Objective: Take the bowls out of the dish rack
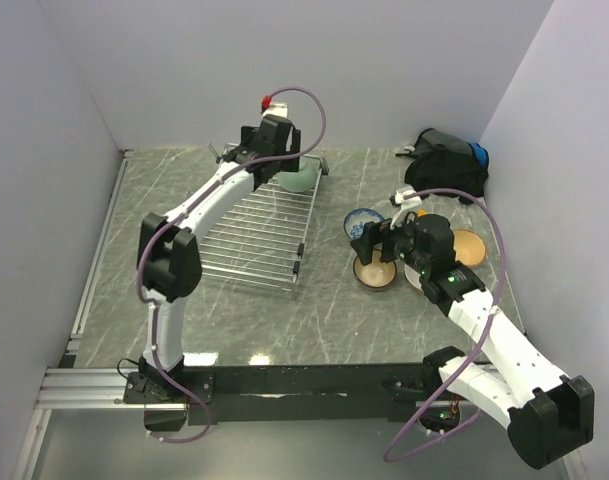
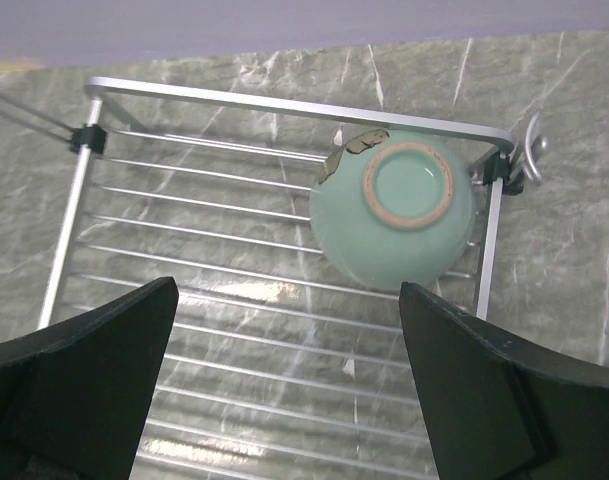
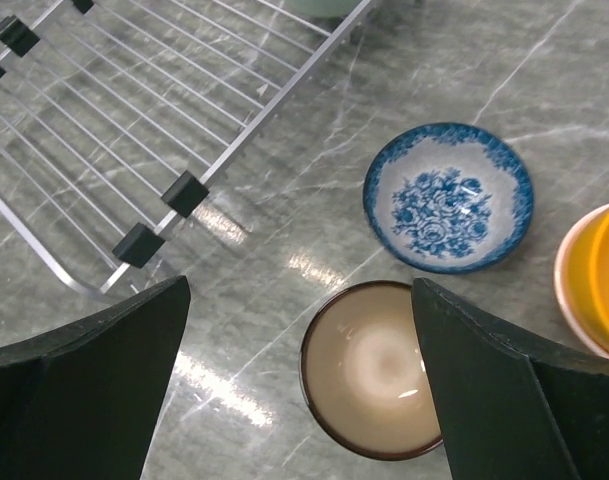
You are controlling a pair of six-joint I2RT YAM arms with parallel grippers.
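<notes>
The dish rack (image 1: 254,240) lies left of centre. One pale green bowl (image 1: 297,179) rests upside down in its far right corner. In the left wrist view, the bowl (image 2: 394,215) shows its foot ring beside the rack rim (image 2: 284,104). My left gripper (image 1: 282,162) (image 2: 289,390) is open and empty, just above and short of that bowl. My right gripper (image 1: 381,243) (image 3: 299,390) is open and empty above the table, over a tan bowl with a dark rim (image 3: 376,368) (image 1: 374,272). A white bowl with blue pattern (image 3: 449,198) (image 1: 362,222) stands beside it.
A yellow-orange bowl stacked in a pale one (image 3: 596,280) sits at the right, and an orange bowl (image 1: 468,247) lies further right. A black bag (image 1: 444,160) lies at the back right. The rack's near corner with black feet (image 3: 159,215) is left of the right gripper.
</notes>
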